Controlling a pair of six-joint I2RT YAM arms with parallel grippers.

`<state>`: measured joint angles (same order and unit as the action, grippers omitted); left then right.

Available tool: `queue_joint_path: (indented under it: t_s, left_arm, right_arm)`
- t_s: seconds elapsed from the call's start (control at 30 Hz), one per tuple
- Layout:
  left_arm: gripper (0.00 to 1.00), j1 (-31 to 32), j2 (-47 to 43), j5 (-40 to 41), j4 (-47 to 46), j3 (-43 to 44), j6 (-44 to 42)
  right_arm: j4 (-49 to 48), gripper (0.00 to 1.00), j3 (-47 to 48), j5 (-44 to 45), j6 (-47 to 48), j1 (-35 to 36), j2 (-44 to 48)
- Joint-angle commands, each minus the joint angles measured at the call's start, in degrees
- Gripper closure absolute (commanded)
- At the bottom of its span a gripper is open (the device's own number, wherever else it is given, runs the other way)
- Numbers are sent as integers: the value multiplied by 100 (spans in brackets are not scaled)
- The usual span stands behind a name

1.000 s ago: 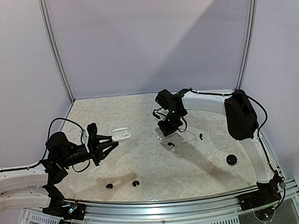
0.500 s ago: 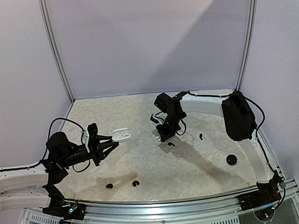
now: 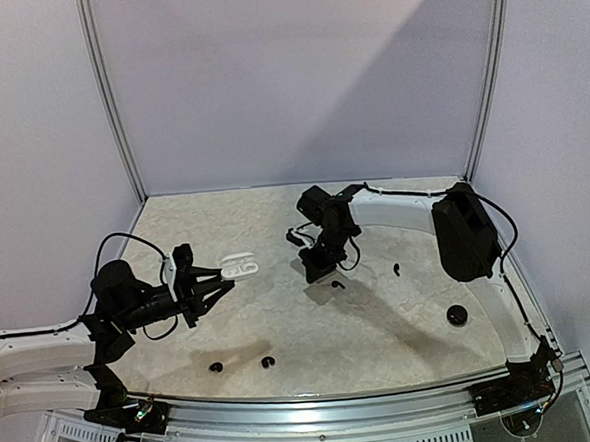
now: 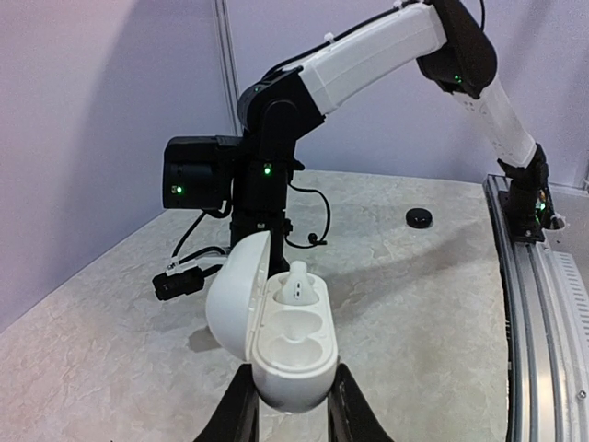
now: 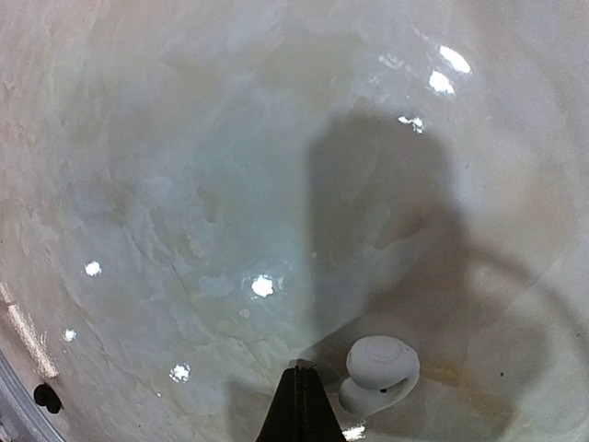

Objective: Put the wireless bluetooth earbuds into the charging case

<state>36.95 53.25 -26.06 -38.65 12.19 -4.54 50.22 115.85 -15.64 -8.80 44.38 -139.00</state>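
The left gripper (image 4: 292,405) pinches the open white charging case (image 4: 290,354) by its near end. The case's long axis runs away from the wrist, with the lid swung up at the left of that view. One white earbud (image 4: 298,285) stands in the far socket. The right gripper (image 5: 299,405) is pressed together above the counter (image 5: 184,184), and a second white earbud (image 5: 377,364) lies just beside its tips (round dome facing up).

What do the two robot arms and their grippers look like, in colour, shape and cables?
Both arms have white tubular links and black joint housings. The left arm carries a looping black cable; the right arm has a large black block and small green lights. The left gripper and the right gripper have slim black fingers.
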Motion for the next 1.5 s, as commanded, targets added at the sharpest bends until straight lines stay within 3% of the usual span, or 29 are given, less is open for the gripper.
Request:
queue_joint_path:
  t_s: [0.0,0.17,0.3,0.47,0.57,0.7,0.87,1.13,1.47]
  left_arm:
    - [100,-39,-8,-4,-28,-67,-73]
    - [100,-39,-5,-13,-28,-58,-90]
    - [100,-39,8,-28,-28,-51,-92]
    - [100,-39,-4,-48,-37,-32,-60]
    - [100,-39,-13,-80,-28,-19,-37]
    - [100,-39,-23,-83,-2,3,-48]
    - [100,-47,-41,-74,6,12,-52]
    - [100,-74,-57,-56,7,-6,-38]
    - [100,-91,-69,-66,40,11,-82]
  right_arm:
    - [-208,100,76,-66,-44,36,-268]
    - [-216,97,165,-645,479,101,-122]
    - [-71,64,-115,-1392,2245,158,492]
    - [-205,46,-776,-1425,4634,73,1398]
    - [-204,36,-780,-1425,5502,-116,1458]
    - [-69,34,-384,-1016,6740,-214,971]
    - [-464,31,-335,-829,7594,-268,545]
    - [-313,30,107,-644,7666,-303,33]
    - [160,43,377,-413,7691,-387,-390]
